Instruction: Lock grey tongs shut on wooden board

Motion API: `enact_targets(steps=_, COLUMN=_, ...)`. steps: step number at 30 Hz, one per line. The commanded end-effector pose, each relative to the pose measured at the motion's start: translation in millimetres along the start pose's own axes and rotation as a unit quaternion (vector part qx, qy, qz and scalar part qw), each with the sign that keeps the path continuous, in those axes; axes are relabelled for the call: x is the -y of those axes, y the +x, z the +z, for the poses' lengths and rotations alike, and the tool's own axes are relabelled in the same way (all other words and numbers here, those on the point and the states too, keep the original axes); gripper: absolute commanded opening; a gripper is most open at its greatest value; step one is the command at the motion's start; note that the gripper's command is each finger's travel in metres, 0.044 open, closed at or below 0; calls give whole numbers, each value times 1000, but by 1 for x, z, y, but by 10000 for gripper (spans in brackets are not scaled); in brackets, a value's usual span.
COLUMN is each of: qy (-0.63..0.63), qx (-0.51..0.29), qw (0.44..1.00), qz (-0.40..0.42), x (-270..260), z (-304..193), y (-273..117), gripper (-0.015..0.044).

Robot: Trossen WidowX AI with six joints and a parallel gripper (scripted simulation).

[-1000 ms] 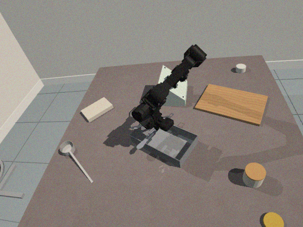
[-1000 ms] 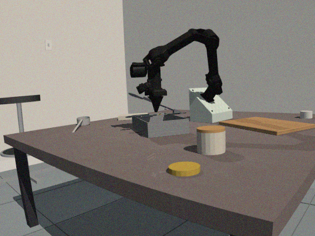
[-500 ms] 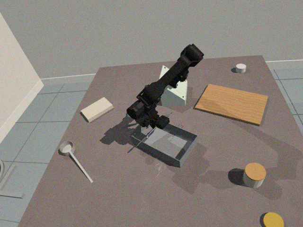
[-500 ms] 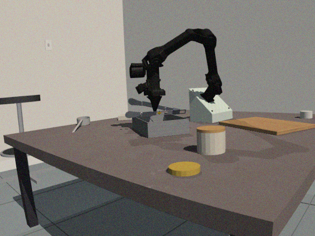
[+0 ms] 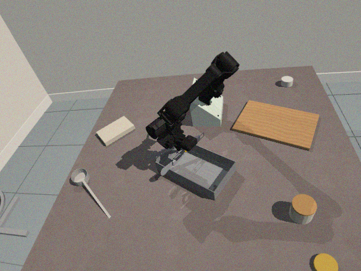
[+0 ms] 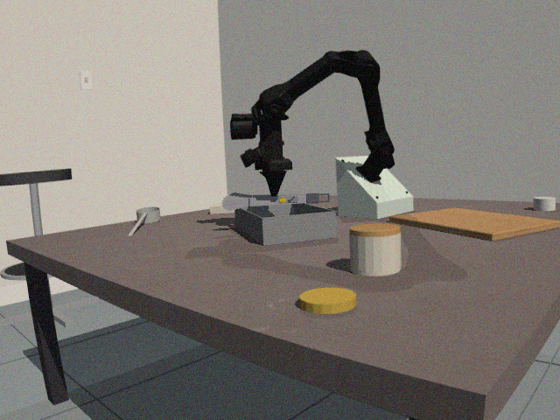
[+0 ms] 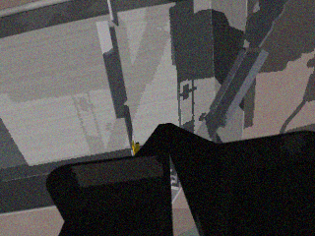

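Note:
The grey tongs [image 5: 166, 170] [image 6: 236, 202] lie across one end of the grey roasting tin [image 5: 189, 185] [image 6: 298, 228] [image 7: 49, 64], with a scalloped tip past one wall and the other end past the opposite wall. The wrist view shows two long grey parts spread apart, and a yellow mark beside the fingers. The black gripper [image 5: 179, 149] [image 6: 273, 194] [image 7: 168, 129] points down at the tongs' middle. Its fingertips meet, and nothing shows between them. The fingers hide part of the tongs. The wooden board [image 5: 277, 125] [image 6: 470, 221] is bare.
A pale green wedge [image 5: 205, 116] [image 6: 361, 194] stands behind the tin. A lidded jar [image 5: 303, 208] [image 6: 375, 253], yellow disc [image 5: 325, 263] [image 6: 327, 299], white puck [image 5: 286, 81] [image 6: 543, 203], cream block [image 5: 115, 129] and long-handled scoop [image 5: 96, 198] [image 6: 148, 213] are on the table.

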State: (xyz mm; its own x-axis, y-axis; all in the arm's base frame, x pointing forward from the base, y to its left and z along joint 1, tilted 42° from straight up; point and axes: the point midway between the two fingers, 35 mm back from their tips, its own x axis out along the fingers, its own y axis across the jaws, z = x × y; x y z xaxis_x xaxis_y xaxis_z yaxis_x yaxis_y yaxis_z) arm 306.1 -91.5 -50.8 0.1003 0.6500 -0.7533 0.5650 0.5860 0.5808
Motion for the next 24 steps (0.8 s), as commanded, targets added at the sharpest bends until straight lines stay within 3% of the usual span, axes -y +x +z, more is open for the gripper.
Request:
enact_targets(steps=1, qy=0, qx=-1, qw=1000, qz=-2, x=4, z=-1, y=1, gripper=-150)
enact_targets(steps=24, qy=1, qx=0, qw=1000, qz=0, x=2, z=0, y=0, gripper=-150)
